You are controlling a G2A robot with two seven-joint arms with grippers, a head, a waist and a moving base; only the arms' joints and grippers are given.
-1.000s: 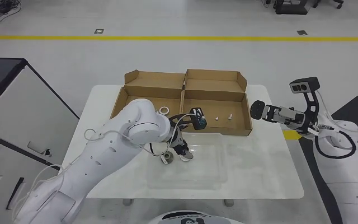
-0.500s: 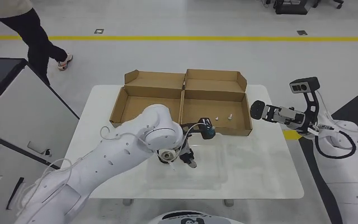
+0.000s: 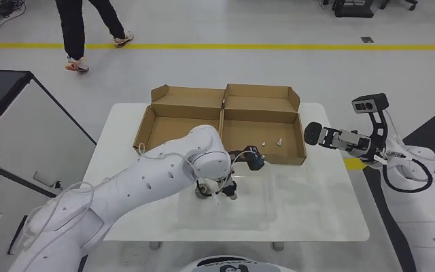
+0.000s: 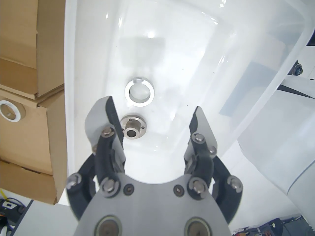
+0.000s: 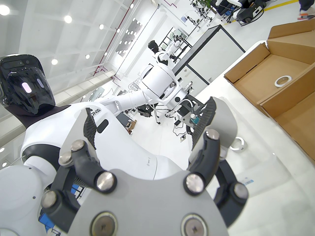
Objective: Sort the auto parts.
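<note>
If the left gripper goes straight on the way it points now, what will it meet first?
Probably the pale metal ring lying in the clear tray, or the tray floor beside it, just ahead of the left gripper; depth is unclear.

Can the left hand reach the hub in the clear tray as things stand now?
Probably yes. The left hand hangs open over the tray, with the hub beside one finger. Nothing covers the hub, and the ring lies apart from it.
</note>
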